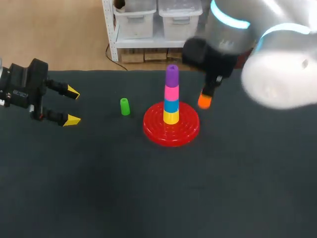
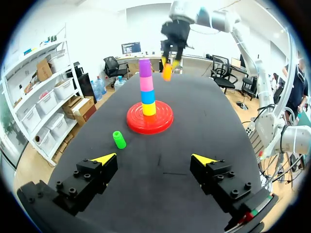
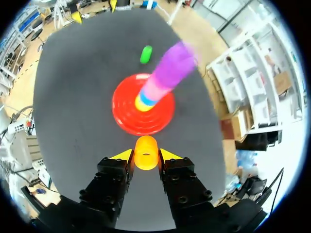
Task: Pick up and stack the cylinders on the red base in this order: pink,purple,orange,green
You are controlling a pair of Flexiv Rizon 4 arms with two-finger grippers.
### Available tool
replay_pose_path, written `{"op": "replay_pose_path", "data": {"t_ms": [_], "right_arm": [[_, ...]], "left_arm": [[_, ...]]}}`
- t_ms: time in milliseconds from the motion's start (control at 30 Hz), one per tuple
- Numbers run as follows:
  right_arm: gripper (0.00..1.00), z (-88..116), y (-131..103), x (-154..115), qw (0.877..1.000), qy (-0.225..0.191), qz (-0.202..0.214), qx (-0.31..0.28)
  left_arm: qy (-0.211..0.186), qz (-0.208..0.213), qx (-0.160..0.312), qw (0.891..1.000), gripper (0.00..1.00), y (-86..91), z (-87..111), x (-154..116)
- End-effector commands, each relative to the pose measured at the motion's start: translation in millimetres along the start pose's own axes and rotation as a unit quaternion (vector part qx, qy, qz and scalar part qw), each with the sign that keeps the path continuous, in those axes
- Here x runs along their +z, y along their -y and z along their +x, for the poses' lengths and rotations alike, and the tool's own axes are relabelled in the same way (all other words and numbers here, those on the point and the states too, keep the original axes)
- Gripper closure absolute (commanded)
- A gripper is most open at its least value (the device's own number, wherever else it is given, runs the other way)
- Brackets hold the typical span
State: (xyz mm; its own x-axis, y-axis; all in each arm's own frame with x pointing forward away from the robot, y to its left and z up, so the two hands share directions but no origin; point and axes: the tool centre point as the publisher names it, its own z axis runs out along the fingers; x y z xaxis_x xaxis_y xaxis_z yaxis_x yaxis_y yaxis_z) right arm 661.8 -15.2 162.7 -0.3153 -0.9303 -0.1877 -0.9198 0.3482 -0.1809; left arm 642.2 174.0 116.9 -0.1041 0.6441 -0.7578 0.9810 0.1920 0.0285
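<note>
1. The dark tabletop (image 1: 148, 198) lies bare nearest the head view.
2. The left hand (image 1: 73, 106) hangs at the left side of the tabletop. Its two yellow-tipped fingers are spread wide with nothing between them, and it is well apart from every cylinder.
3. The green cylinder (image 1: 125, 106) sits alone on the tabletop, between the left hand and the red base. It is near the base's left rim but does not touch it. No hand is on it.
4. The red base (image 1: 153, 127) is a round ridged disc near the middle of the tabletop, and it carries a straight, upright column of four pieces.
5. From the bottom up, the column is a yellow cylinder (image 1: 171, 117), a blue cylinder (image 1: 171, 105), the pink cylinder (image 1: 171, 92) and the purple cylinder (image 1: 172, 75). Each rests on the one below, and the purple one is on top with nothing over it.
6. The right arm comes in from the far right corner. Its right hand (image 3: 146, 154) is closed on the orange cylinder (image 3: 146, 151), with one yellow tip pressed to each side.
7. In the head view the orange cylinder hangs just right of the column and slightly beyond the base's far right rim, touching neither. In the left wrist view it is level with the purple piece, so it is off the tabletop.
</note>
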Motion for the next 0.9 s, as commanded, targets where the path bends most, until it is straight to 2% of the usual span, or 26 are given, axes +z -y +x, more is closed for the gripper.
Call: {"op": "replay_pose_path", "data": {"t_ms": [33,367,667,900], "right_arm": [[1.0,-16.9,27.3,-51.5,1.0,-0.004,-0.015,-0.027],[1.0,-62.5,40.7,-64.6,0.991,-0.035,-0.06,-0.111],[1.0,-86.2,37.4,-58.1,0.984,-0.051,-0.068,-0.157],[1.0,-96.9,38.6,-59.8,0.982,-0.054,-0.068,-0.17]], "left_arm": [[0.001,0.001,0.001,1.0,0.0,-0.6,1.1,-0.3],[0.001,0.001,0.001,1.0,0.0,-0.6,1.1,-0.3],[0.001,0.001,0.001,1.0,0.0,-0.6,1.1,-0.3],[0.001,0.001,0.001,1.0,0.0,-0.6,1.1,-0.3]]}}
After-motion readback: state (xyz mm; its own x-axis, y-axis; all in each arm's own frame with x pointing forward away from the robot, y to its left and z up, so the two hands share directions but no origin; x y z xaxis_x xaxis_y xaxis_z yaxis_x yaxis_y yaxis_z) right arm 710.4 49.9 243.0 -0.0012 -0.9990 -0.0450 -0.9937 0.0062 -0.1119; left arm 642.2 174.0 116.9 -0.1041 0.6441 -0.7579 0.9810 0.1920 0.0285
